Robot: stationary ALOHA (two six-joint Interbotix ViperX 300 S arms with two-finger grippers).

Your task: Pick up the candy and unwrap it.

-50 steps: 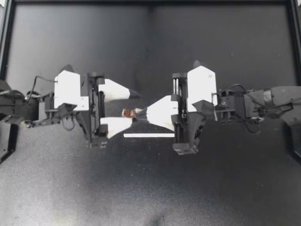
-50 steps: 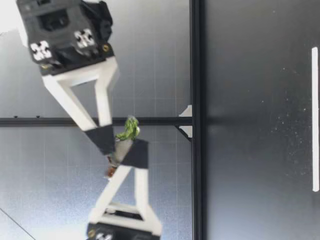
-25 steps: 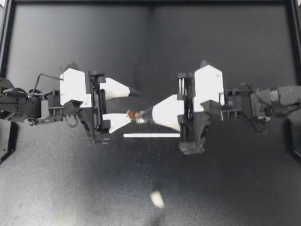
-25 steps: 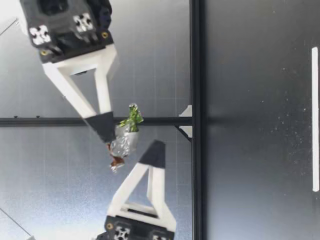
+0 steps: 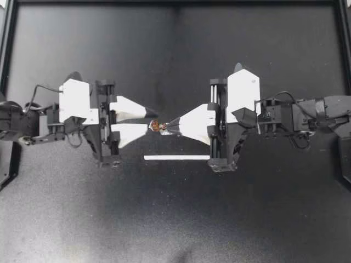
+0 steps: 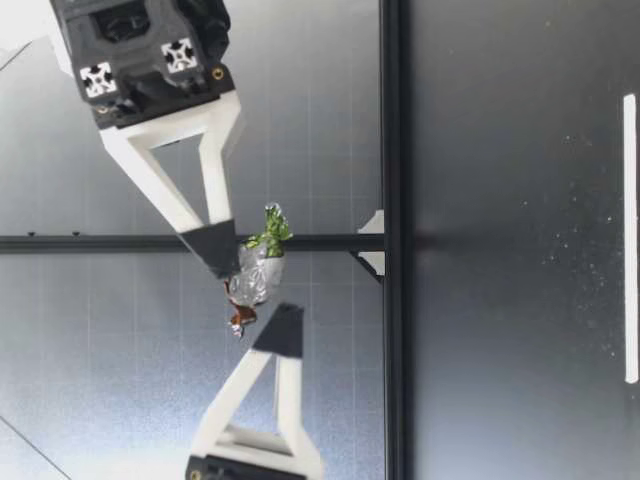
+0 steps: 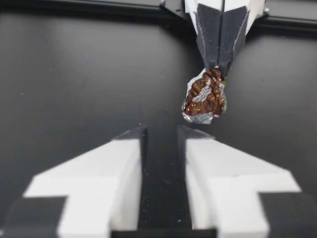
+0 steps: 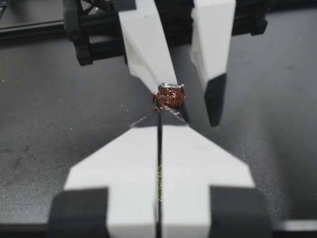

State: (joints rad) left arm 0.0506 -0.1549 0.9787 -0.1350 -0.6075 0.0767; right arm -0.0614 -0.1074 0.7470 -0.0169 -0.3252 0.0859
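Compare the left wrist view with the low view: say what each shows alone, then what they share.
Only the left wrist view: my left claw open, an empty gap between its fingers, the candy just ahead and off to one side. Only the low view: the wrapper's green twist, the candy hanging clear above the table, a white strip lying on it. Both: my right claw shut on the candy, with silver foil and a brown end.

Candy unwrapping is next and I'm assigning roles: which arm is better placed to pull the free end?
Left, probably. My right gripper is shut on the candy, while my left gripper is open, facing its free end.
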